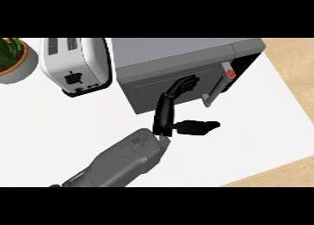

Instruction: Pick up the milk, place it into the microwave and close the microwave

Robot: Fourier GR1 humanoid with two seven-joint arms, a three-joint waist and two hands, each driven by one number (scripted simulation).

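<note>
Left of the microwave (pixel 178 55) you have a potted plant (pixel 6 59), then a toaster (pixel 74 63) just beside it. Your left hand (pixel 182 85) lies on the microwave door (pixel 152 94), fingers straight and released, holding nothing. At the microwave's right edge, in the dark gap behind the door's handle (pixel 214 90), the milk (pixel 229 73) shows white and red.

The black hand (pixel 183 85) lies on the grey microwave (pixel 178 66), with a red button (pixel 229 73) to its right. Left of it stand a white toaster (pixel 74 63) and a green plant (pixel 5 52) in a pale pot.
</note>
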